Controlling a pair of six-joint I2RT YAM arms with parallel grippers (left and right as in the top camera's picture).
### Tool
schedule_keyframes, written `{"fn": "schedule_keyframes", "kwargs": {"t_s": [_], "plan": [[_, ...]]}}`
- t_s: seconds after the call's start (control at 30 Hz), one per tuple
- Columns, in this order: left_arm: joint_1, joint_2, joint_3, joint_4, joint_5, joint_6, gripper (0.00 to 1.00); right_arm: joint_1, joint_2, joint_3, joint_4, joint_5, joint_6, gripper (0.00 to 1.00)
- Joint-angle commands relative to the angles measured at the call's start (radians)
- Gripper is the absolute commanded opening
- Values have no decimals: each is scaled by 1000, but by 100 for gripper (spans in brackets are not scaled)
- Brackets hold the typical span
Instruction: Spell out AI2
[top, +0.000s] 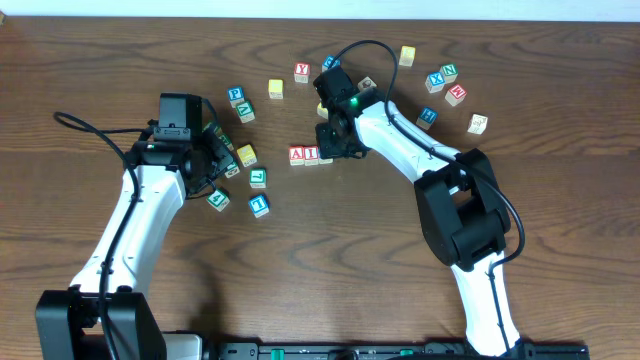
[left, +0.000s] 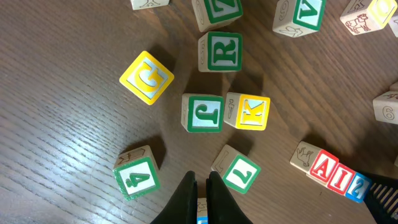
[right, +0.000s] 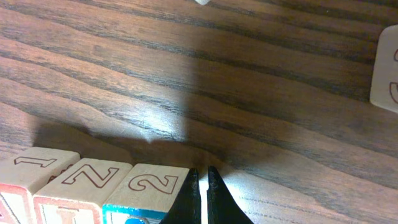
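The red "A" cube (top: 297, 154) and the red "I" cube (top: 311, 154) stand side by side at the table's middle. In the left wrist view the row reads A (left: 323, 167), I (left: 340, 177), then the blue "2" cube (left: 357, 186). My right gripper (right: 201, 172) is shut, with its tips against the right side of the "2" cube (right: 152, 186); overhead, this gripper (top: 332, 152) covers most of that cube. My left gripper (left: 200, 178) is shut over the table among loose cubes, left of the row, holding nothing.
Around the left gripper lie loose cubes: yellow G (left: 147, 76), green R (left: 221, 51), green J (left: 203, 113), yellow K (left: 249, 112), green 4 (left: 137, 177), green 7 (left: 239, 172). A blue "1" cube (top: 259, 205) sits nearer the front. More cubes (top: 448, 80) are scattered at the back right.
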Motion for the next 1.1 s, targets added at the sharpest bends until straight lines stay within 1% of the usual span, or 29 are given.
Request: {"fn": "schedule_keyframes", "kwargs": {"t_s": [0.0,0.23,0.37,0.5,0.67,0.77,0.87,1.07], "plan": [[-4,-1,-11,-1,-16,3,7,0,11,0,-6,-3,16,1],[-4,-1,-11,1,-18,10,7,-17,5,18,2,-3,15,1],[-3,-2,-9,14,-17,67,8,-48,-6,75,-34,-3,14,1],[13,-4,29,2,-16,106,7,-64,-13,154,-82,-3,-4,1],[40,-27,83,-10,-10,154,7,-48,-14,233,-103,-39,-23,2],[42,-34,84,-8,10,179,7,-32,-14,235,-92,-50,-20,1],[19,-16,83,0,77,243,7,-27,-14,229,-89,-50,-7,1],[-71,50,83,71,108,254,7,-63,-14,229,-95,-53,-7,1]]}}
